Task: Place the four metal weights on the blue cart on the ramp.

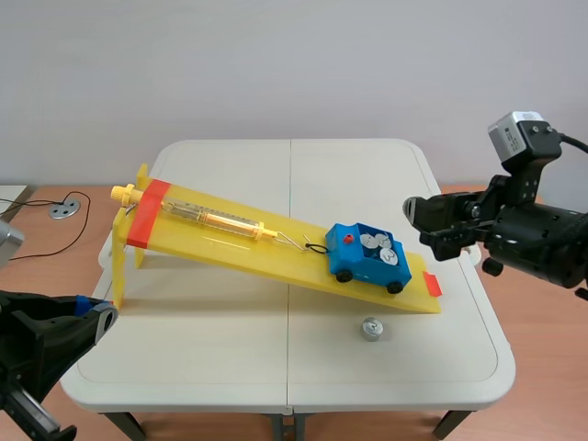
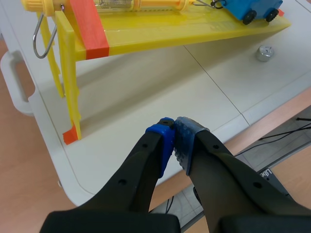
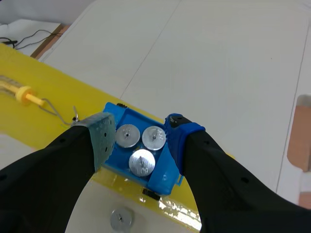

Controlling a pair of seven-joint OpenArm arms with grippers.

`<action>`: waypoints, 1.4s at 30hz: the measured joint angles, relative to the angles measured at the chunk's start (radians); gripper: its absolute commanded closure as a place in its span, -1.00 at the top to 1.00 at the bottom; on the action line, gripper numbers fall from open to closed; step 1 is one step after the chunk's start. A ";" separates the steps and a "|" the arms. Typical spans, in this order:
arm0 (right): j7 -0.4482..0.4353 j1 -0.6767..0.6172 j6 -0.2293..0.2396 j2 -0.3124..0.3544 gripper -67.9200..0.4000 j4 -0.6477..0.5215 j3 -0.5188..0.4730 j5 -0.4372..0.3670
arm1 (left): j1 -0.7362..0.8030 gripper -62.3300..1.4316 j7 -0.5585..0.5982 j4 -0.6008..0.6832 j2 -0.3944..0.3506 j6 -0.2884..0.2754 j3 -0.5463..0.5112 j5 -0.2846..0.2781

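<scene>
A blue cart [image 1: 369,256] with black wheels rests near the low end of the yellow ramp [image 1: 276,241]. In the right wrist view the cart [image 3: 127,155] shows three round metal weights [image 3: 141,144] in its tray. A fourth weight [image 1: 371,328] lies on the table below the ramp, also visible as weight [image 3: 121,219] and weight [image 2: 265,53]. My right gripper [image 3: 137,138] hovers open above the cart, nothing between its fingers. My left gripper [image 2: 174,141] is shut on nothing near the table's front left edge.
A spring scale [image 1: 211,218] lies along the ramp, hooked to the cart by a wire. Orange-red tape marks both ramp ends. The white folding table [image 1: 211,367] has free room in front of the ramp. Cables lie on the wooden surface at left.
</scene>
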State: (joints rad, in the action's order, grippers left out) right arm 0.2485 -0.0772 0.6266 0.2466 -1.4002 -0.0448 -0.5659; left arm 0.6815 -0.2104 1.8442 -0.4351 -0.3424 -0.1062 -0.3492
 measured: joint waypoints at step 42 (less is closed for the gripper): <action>-0.117 -0.389 -0.116 0.011 0.01 -0.213 -0.004 0.312 | 0.000 -0.87 0.000 0.000 0.000 0.000 0.000 0.000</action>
State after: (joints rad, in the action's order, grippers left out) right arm 0.1318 -0.4667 0.5106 0.2577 -1.6131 -0.0490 -0.2535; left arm 0.6815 -0.2104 1.8442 -0.4351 -0.3428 -0.1062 -0.3492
